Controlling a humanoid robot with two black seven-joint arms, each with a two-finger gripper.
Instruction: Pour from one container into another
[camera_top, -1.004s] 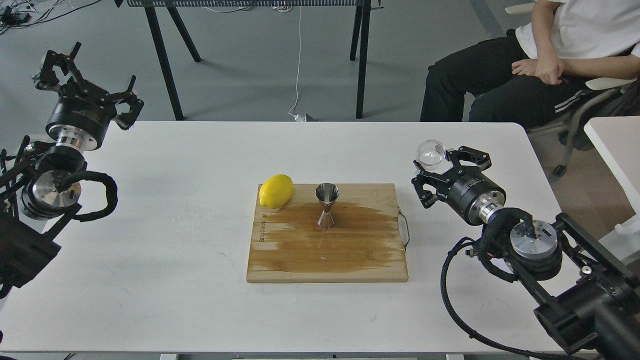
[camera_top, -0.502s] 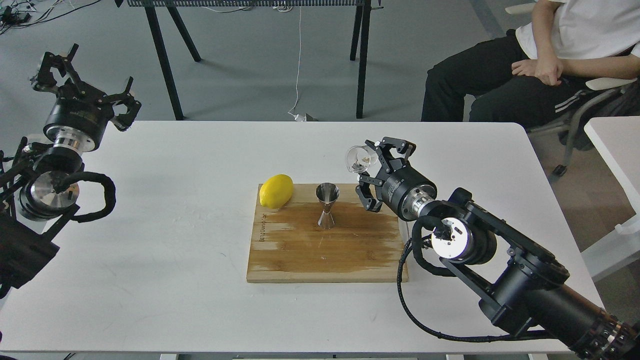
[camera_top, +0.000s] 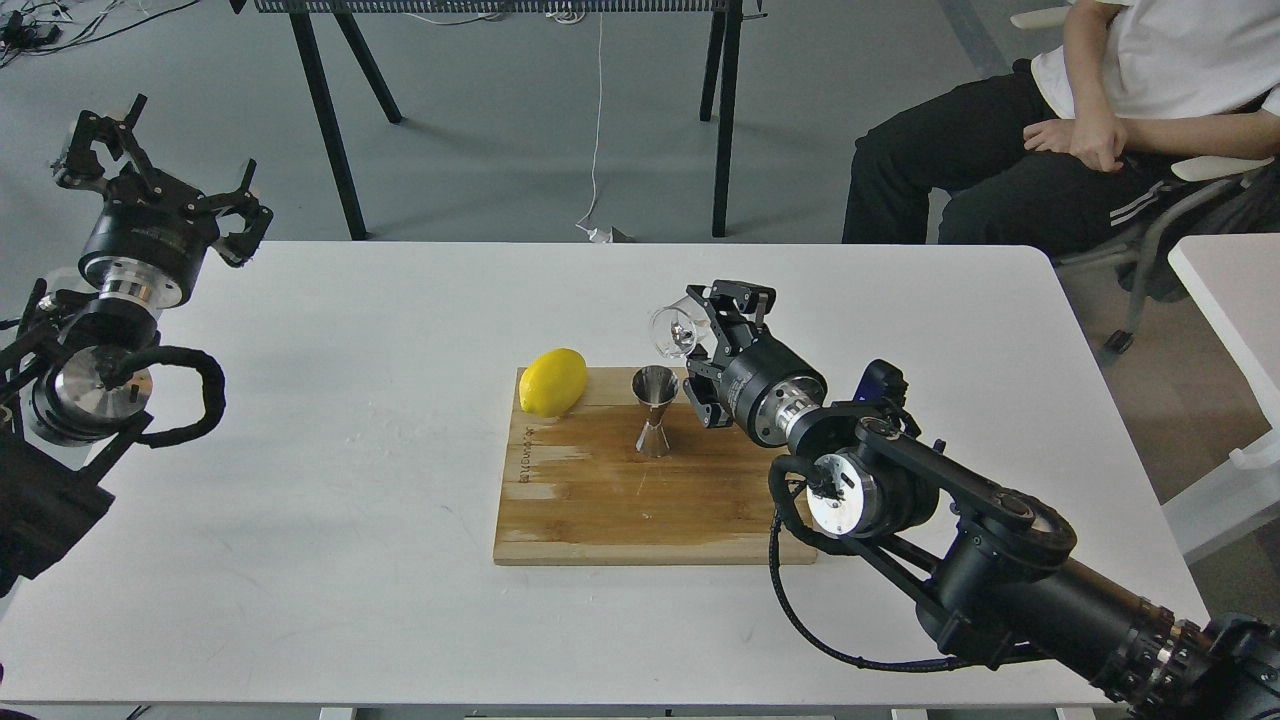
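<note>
Right gripper has its fingers clamped on the glass cup, tipped just above the steel jigger on the cutting board. That glass is light, slick and breakable, so a firm grip round its wall suits. It's clear, possibly holding something. Left gripper hangs with fingers apart.

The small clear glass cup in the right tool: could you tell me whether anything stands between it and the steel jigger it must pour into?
Nothing visible does. The small clear glass cup, tipped in the right tool, hangs just above and right of the shiny steel hourglass jigger. The yellow lemon lies off to the jigger's left.
</note>
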